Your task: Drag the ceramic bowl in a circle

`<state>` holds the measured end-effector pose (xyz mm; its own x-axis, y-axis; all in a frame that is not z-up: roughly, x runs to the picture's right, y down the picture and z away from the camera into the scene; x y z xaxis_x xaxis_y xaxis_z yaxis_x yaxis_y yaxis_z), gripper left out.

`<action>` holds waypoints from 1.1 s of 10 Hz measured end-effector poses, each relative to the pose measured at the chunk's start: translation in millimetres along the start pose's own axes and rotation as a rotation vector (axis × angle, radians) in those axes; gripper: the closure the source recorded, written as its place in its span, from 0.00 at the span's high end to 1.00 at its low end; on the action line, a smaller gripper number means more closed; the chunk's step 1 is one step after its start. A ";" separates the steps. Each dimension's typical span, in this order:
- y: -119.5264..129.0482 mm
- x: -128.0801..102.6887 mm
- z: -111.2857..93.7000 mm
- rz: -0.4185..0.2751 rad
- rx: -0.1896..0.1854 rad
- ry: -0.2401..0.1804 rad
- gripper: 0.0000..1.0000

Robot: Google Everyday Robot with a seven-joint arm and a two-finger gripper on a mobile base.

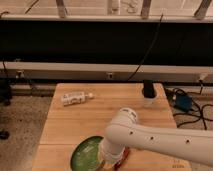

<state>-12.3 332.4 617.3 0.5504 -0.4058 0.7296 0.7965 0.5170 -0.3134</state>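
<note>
The green ceramic bowl (86,152) sits at the front edge of the wooden table (65,125), partly cut off by the bottom of the camera view. My white arm (150,137) reaches in from the right and bends down over the bowl's right rim. My gripper (107,157) is at the bowl's right edge, mostly hidden under the wrist.
A small white bottle (75,97) lies on its side at the table's back left. A black-topped cup (148,94) stands at the back right. A reddish-brown object (125,155) shows just right of the wrist. Cables and a blue item (182,102) lie on the floor to the right.
</note>
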 end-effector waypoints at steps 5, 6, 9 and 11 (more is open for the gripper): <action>-71.6 55.4 42.1 -0.103 -0.001 -0.006 0.00; -93.1 70.2 43.7 -0.126 0.003 -0.004 0.00; -148.3 107.4 41.4 -0.183 0.014 0.023 0.01; -154.0 120.9 35.7 -0.172 0.022 0.035 0.05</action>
<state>-77.4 230.5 775.5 0.4153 -0.5155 0.7496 0.8741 0.4543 -0.1719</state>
